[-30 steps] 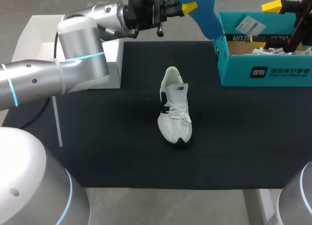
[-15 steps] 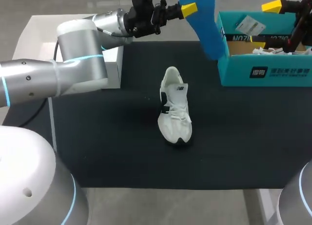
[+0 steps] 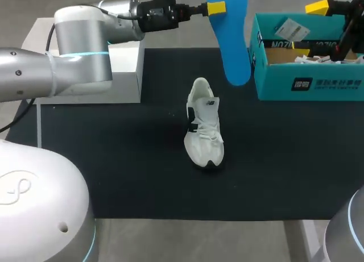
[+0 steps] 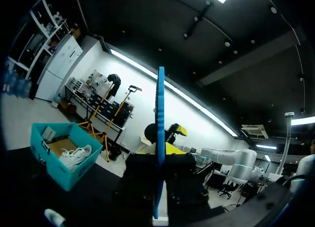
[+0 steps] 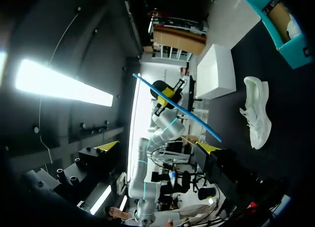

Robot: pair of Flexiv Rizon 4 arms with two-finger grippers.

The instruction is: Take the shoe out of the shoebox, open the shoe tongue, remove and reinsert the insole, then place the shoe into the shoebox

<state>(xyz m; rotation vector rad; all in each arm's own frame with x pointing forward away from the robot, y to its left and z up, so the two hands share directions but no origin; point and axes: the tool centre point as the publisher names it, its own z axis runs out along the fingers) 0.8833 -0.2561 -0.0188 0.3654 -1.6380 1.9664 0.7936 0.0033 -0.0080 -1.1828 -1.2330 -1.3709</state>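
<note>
**Insole up in left gripper, shoe on mat**

Gripping the blue insole (image 3: 232,43) near the middle of its length in the left gripper (image 3: 219,8), fingers closed on its 2 faces. Hanging it lengthwise down over the far side of the black mat (image 3: 114,159). Edge-on and upright between the 2 fingers in the left wrist view. Raised clear of the white shoe (image 3: 203,127), which sits on its sole mid-mat, toe toward the near edge.

Holding the right gripper (image 3: 311,25) wide open, nothing between its 2 yellow tips, over the teal shoebox (image 3: 307,83) at the mat's far right. Inside the box: another white shoe and a card. At the mat's far left, under the left arm: 1 white box (image 3: 126,74). Close beside the hanging insole: the shoebox's left wall, contact impossible to tell.
</note>
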